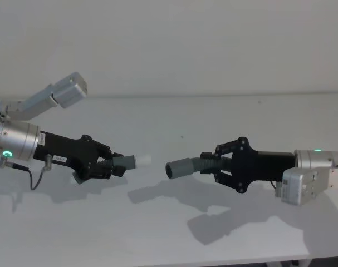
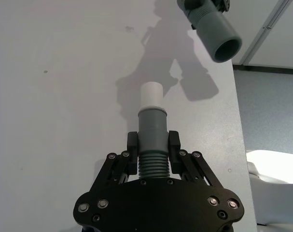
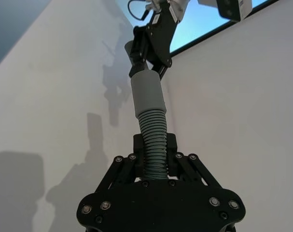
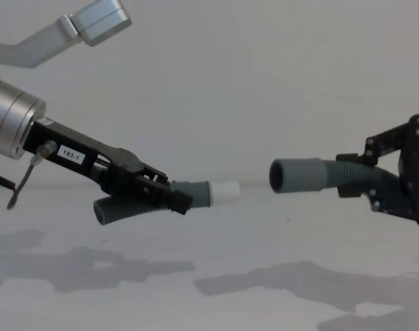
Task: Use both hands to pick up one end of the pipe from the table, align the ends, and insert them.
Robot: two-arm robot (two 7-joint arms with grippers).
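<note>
The left gripper is held above the left side of the bench, its arm stretched nearly level and pointed inward. Its fingers are clamped on a white-tipped hose piece. The right gripper is held above the bench's right side, facing the left gripper and apart from it, and is clamped on a grey-cuffed hose piece.

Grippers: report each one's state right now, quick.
Left gripper: jaws closed, holding the white-tipped pipe piece.
Right gripper: jaws closed, holding the cuffed pipe piece.
</note>
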